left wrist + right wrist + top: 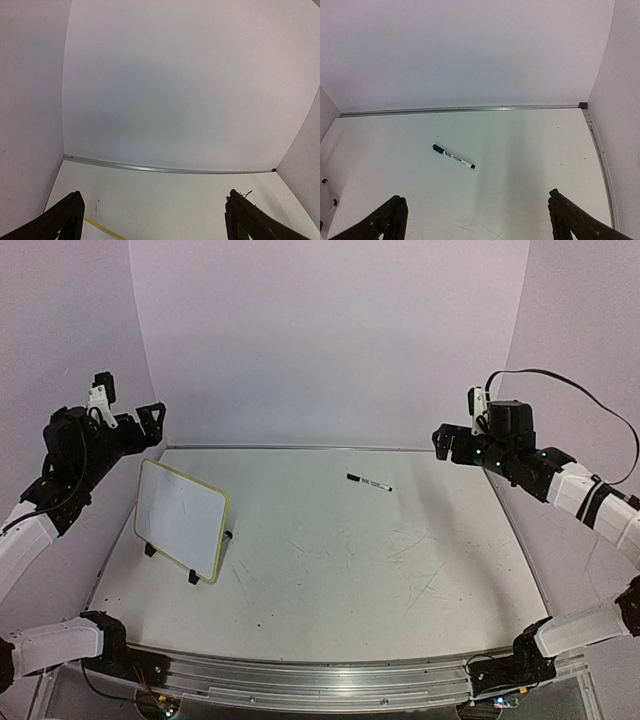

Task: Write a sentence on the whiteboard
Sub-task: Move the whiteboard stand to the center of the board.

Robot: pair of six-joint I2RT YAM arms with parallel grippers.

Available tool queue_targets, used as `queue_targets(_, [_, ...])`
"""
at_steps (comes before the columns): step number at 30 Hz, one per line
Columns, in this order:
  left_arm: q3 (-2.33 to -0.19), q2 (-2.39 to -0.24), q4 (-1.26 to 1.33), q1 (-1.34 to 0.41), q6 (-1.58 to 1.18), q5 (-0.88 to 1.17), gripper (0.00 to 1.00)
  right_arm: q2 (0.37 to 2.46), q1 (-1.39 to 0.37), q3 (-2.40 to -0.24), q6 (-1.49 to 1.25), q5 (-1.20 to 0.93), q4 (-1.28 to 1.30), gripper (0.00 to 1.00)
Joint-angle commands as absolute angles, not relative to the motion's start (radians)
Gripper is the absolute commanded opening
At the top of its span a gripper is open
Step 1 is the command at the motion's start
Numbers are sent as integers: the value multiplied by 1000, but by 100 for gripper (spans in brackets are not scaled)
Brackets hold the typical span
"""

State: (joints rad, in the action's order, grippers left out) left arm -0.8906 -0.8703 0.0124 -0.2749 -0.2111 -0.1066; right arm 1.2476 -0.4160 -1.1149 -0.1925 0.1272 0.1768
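The whiteboard stands on the left part of the tabletop, propped at a lean on two small black clip feet. Its pale yellow-green frame runs round a white face that looks plain from above. It is set at an angle, with the near corner turned toward the middle of the tabletop. In the left wrist view only a thin yellow strip of its frame shows, at the bottom edge.

The left pincer hangs in the air above and behind the board's far corner, apart from it. Its fingers are spread wide, with bare tabletop showing between them.

A marker with a white barrel and dark cap lies flat toward the far middle of the tabletop, well apart from the board. The right wrist view shows it lying at a slant.

The right pincer is raised over the far right side, pointing toward the marker but well clear of it. Its fingers are also wide apart. A black cable loops over the right arm.
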Motion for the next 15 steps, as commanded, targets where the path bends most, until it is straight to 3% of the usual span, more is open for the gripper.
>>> queue_targets(1, [-937,-870,-162,-274,-297,-61,99,1280,-422,-1159,-198,126,169,98])
queue_targets(15, [-942,-835,-708,-274,-510,68,99,1380,-437,-1167,-165,-5,138,98])
